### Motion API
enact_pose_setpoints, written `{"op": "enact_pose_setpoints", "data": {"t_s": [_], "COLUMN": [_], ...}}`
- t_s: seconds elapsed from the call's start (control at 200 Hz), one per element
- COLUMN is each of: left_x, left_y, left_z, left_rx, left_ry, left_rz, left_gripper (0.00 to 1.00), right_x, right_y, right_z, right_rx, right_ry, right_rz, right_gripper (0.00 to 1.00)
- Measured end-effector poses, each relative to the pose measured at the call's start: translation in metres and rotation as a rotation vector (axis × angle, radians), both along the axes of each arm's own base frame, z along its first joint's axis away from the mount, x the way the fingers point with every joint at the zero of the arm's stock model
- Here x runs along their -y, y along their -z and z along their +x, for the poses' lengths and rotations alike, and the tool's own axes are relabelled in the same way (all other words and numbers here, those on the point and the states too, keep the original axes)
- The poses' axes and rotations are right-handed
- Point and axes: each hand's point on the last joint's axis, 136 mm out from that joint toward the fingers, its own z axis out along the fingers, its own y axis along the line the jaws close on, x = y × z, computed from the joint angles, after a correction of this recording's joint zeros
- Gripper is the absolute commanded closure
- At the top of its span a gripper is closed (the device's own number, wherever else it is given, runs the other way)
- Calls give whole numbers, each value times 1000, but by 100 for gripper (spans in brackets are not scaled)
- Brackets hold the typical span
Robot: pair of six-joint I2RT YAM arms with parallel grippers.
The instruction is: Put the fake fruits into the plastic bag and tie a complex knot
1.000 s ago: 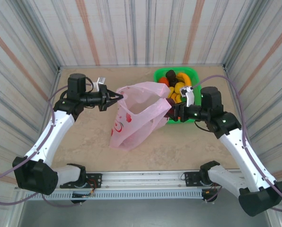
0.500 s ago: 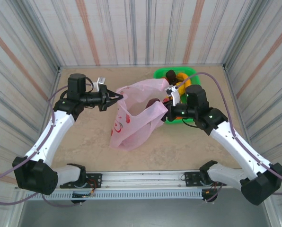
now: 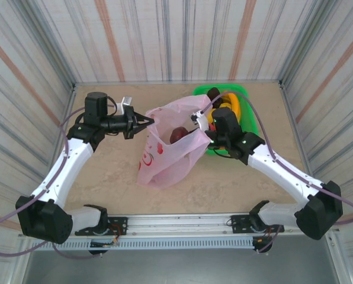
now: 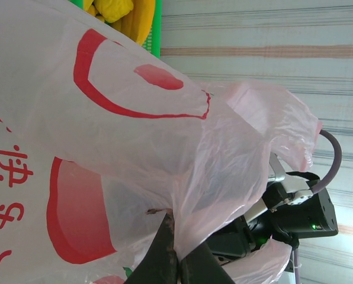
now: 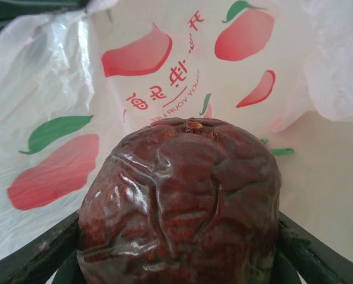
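Fruit (image 5: 179,201) in right claw (image 3: 187,134) over bag (image 3: 159,160)

A dark red, wrinkled, glossy fruit (image 5: 179,207) is held at the lower centre of the frame, gripped between the dark fingers (image 5: 28,257) of the right hand (image 5: 177,263). Behind it the pink bag (image 5: 58,77) is spread across the top, printed with red and green marks.
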Motion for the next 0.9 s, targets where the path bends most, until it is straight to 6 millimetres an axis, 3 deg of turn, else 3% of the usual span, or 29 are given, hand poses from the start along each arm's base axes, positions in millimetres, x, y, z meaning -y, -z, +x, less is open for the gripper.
{"op": "enact_pose_setpoints", "data": {"t_s": [0.306,0.476,0.661,0.902], "left_x": [0,0,0,0], "left_y": [0,0,0,0], "left_z": [0,0,0,0], "left_rx": [0,0,0,0], "left_ry": [0,0,0,0], "left_rz": [0,0,0,0], "left_gripper": [100,100,100,100], "right_x": [-21,-27,-30,-29], "right_y": [31,45,45,46], "right_z": [2,1,3,6], "right_rx": [-51,-82,-89,-84], "right_ry": [-37,-46,-43,-22], "right_rz": [-45,-65,-64,-73], "right_gripper": [42,32,19,13]}}
